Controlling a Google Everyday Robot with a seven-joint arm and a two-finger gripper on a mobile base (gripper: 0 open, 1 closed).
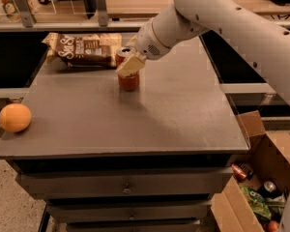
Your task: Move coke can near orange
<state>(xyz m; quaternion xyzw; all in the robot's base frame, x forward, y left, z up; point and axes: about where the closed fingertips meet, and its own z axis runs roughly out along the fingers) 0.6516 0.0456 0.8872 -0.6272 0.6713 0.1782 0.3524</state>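
upright red coke can at the claw; orange well apart, far left.

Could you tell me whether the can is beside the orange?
No, the can stands well apart from the orange, with the gripper at its top.

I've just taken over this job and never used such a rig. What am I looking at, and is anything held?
The white limb is the robot's single arm; its tip, the end effector, does the grasping. The one camera view looks down on a grey table. The end effector is at the coke can, towards the back; whether it grips the can cannot be seen. A snack bag lies behind. The orange sits at the table's front left edge, well apart from the can.
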